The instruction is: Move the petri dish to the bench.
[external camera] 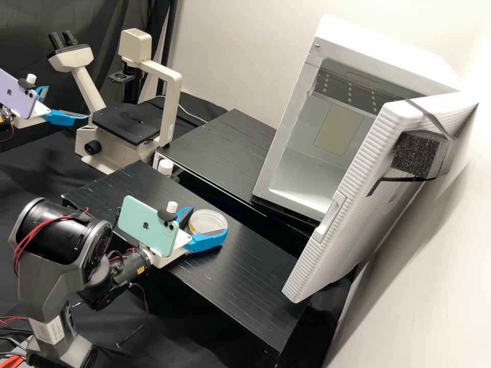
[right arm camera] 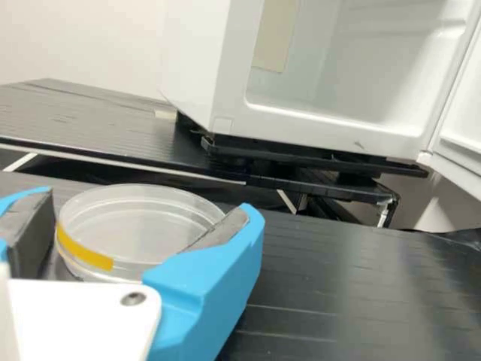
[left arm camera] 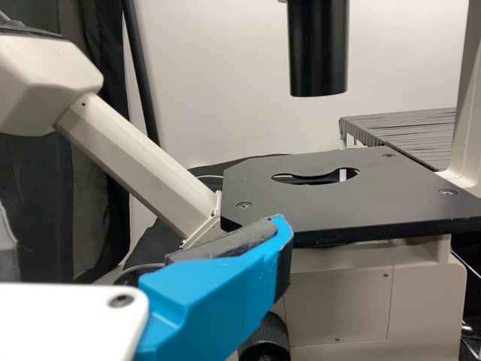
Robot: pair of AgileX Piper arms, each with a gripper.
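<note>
Again, from the high view: your right gripper [external camera: 209,221] is open around the dish [external camera: 209,217] at the front black bench [external camera: 250,276]. You can't tell whether the dish's base touches the surface. The benchtop has fine parallel grooves and pale scuffs; a second black board [external camera: 220,148] runs behind it, across a dark gap. The white box [external camera: 381,46] sits there with its door [external camera: 348,194] open and a dark foam block [external camera: 417,153] strapped on. Your left gripper [external camera: 67,102] hangs beside the microscope [external camera: 88,92], fingers apart, nothing between them. Pale wall [external camera: 230,46] behind, black curtain [external camera: 25,30] at the far corner.

Left wrist view: you get the keyhole-like cut-out [left arm camera: 316,177] in the microscope's flat plate [left arm camera: 361,203], screws [left arm camera: 244,204] set around it, a black tube [left arm camera: 319,53] above. The high view leaves that detail small.

Right wrist view: you see the clear dish level between grey pads [right arm camera: 222,229], yellow tape [right arm camera: 86,252] on its side. It also gives you the dark base [right arm camera: 316,162] under the box, which the high view barely catches.
</note>
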